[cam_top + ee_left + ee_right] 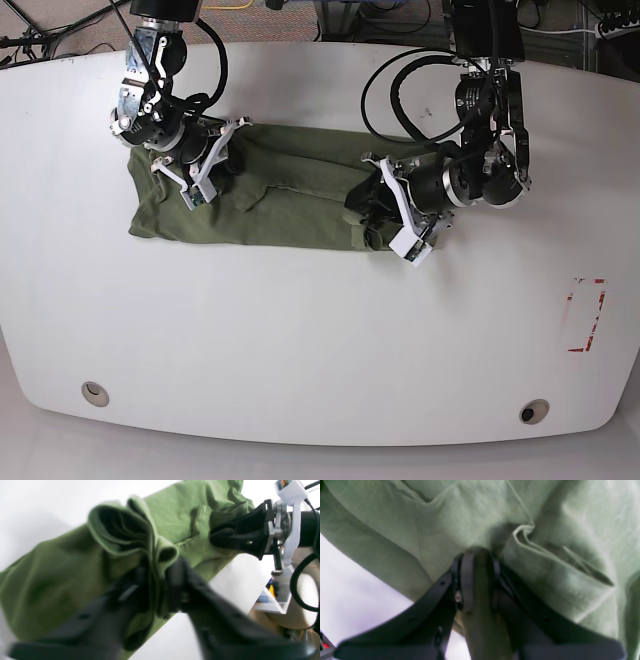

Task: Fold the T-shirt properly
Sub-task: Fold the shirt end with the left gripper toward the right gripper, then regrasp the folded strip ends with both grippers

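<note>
The T-shirt [270, 200] lies as a long olive-green band across the far half of the white worktop [320, 340], already folded lengthwise and wrinkled. The left claw [160, 580] is clenched on a bunched fold at one end of the band, the cloth rising in a loose loop above its black fingers [180, 580]. In the base view this claw [368, 212] sits at the shirt's right end. The right claw [477, 562] is clamped on a pinch of fabric near a hemmed edge, with cloth squeezed between its jaws. From overhead this claw [212, 170] rests on the shirt's left part, near its far edge. A red-outlined rectangle [585, 315] marks the worktop well apart from the shirt.
</note>
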`<state>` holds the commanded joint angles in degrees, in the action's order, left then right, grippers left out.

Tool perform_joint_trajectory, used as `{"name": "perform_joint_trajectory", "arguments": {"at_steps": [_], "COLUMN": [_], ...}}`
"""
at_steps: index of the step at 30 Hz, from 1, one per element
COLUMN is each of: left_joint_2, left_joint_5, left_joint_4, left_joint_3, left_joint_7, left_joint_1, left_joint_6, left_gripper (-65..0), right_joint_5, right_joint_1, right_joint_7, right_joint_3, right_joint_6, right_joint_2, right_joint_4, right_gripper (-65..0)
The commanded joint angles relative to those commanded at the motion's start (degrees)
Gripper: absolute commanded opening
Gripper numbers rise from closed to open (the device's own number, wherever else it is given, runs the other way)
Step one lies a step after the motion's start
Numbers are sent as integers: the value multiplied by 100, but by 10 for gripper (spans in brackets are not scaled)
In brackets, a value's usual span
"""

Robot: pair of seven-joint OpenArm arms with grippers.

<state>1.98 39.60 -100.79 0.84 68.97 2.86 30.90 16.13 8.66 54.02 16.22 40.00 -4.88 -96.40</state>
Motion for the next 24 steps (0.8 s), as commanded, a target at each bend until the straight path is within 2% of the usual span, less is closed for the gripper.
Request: {"name": "perform_joint_trajectory", "arguments": {"at_steps": [3, 5, 10, 14, 17, 20, 24], "left_joint_2": [114, 158, 202, 114, -70, -211, -413], "left_joint_5": [44, 176, 712, 1055, 949, 633, 229], "left_joint_4": [-35, -114, -360, -527, -519, -343, -97], "left_joint_3": [-44, -88, -246, -9, 527, 1099, 1301], "left_joint_7": [70, 325, 949, 1029, 1020, 835, 492], "left_joint_1": [0, 44, 387, 563, 686, 782, 791], "left_joint_6": [0, 0, 18, 0, 0, 0, 0], "left_gripper": [-268, -242, -251, -267, -267, -267, -267], "right_joint_5": [0, 0, 0, 0, 0, 35, 35], "right_joint_1": [0, 0, -9, -18, -18, -18, -18], "right_joint_7": [0, 0, 0, 0, 0, 26, 44], "right_joint_3": [0, 0, -9, -9, -9, -18, 0], "right_joint_6": [0, 0, 0, 0, 0, 0, 0], "right_joint_2": [0, 0, 0, 0, 0, 0, 9], "right_joint_4": [0, 0, 0, 0, -18, -62, -387], "right_gripper": [-558, -558, -558, -558, -558, -558, -556]}}
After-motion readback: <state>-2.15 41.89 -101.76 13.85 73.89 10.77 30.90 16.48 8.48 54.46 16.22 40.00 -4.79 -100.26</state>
